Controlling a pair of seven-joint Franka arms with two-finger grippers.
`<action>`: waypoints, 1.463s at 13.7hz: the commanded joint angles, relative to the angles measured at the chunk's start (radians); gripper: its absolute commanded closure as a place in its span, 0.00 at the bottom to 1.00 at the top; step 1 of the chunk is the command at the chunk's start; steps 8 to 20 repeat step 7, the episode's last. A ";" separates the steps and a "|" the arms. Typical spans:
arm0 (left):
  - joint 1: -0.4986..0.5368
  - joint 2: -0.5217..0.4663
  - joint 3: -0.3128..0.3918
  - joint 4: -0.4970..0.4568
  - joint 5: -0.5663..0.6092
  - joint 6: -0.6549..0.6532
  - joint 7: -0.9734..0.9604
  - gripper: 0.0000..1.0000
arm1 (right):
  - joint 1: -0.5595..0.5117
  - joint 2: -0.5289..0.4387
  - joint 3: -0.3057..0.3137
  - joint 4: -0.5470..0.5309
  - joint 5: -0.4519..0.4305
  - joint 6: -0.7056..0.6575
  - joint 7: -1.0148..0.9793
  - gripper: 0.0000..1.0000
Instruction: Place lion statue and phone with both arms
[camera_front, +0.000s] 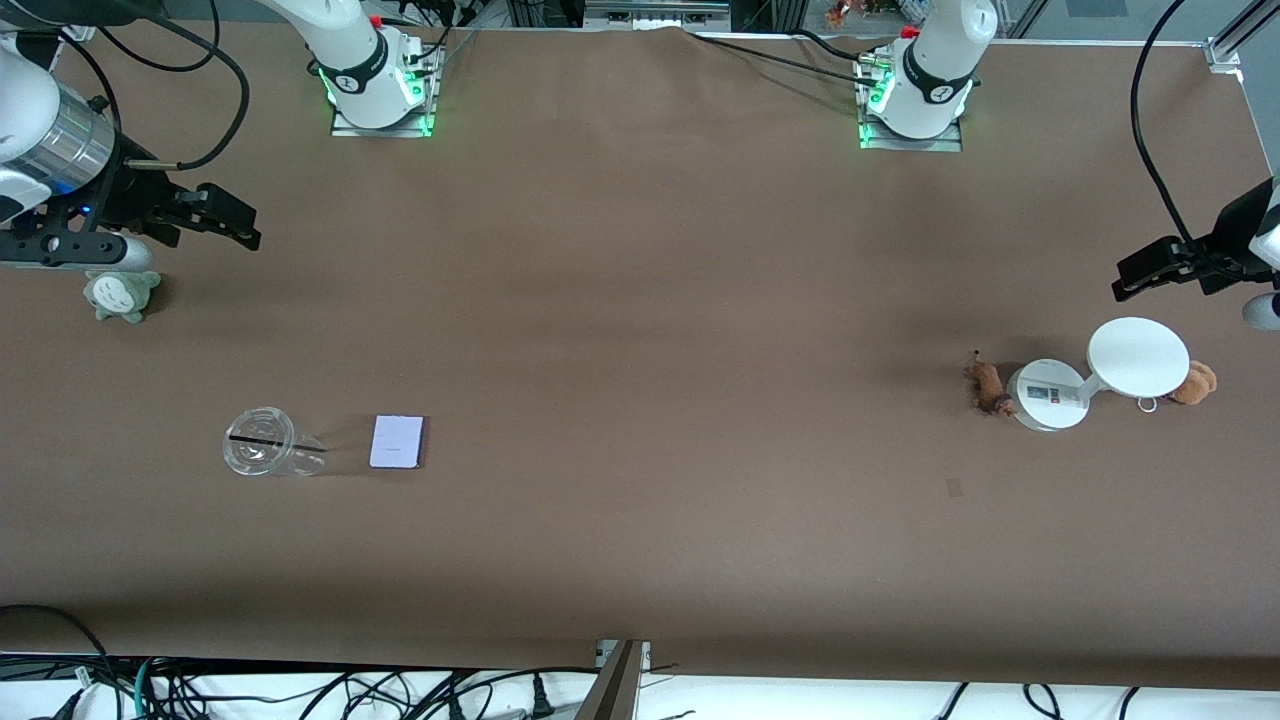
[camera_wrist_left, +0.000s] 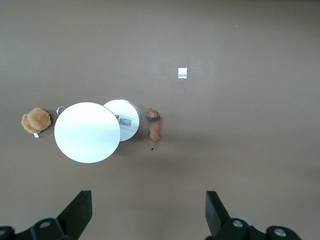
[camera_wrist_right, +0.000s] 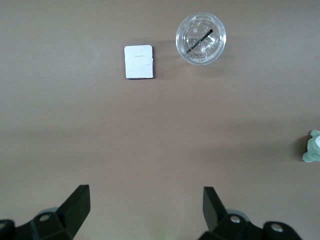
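The lion statue (camera_front: 988, 388) (camera_wrist_left: 154, 125), small and reddish-brown, lies on the table beside the round base of a white stand. The phone (camera_front: 398, 441) (camera_wrist_right: 138, 61), a pale flat rectangle, lies flat toward the right arm's end, beside a clear cup. My left gripper (camera_front: 1135, 278) (camera_wrist_left: 148, 197) hangs open and empty over bare table at the left arm's end, apart from the lion statue. My right gripper (camera_front: 235, 222) (camera_wrist_right: 146, 192) hangs open and empty over bare table at the right arm's end, well away from the phone.
A white stand (camera_front: 1047, 395) with a big disc (camera_front: 1138, 357) (camera_wrist_left: 87, 132) stands between the lion statue and a tan plush (camera_front: 1193, 383) (camera_wrist_left: 36, 120). A clear cup (camera_front: 268, 455) (camera_wrist_right: 200, 38) stands upright by the phone. A grey-green plush (camera_front: 122, 294) (camera_wrist_right: 314, 146) sits under the right arm.
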 joint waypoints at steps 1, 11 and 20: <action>0.000 0.017 0.004 0.036 -0.017 -0.025 0.019 0.00 | 0.002 -0.010 0.001 0.004 -0.018 -0.003 -0.002 0.00; 0.000 0.017 0.004 0.036 -0.020 -0.025 0.019 0.00 | 0.001 0.003 0.000 0.014 -0.016 -0.007 -0.005 0.00; 0.000 0.017 0.004 0.036 -0.020 -0.025 0.019 0.00 | 0.001 0.003 0.000 0.014 -0.016 -0.007 -0.005 0.00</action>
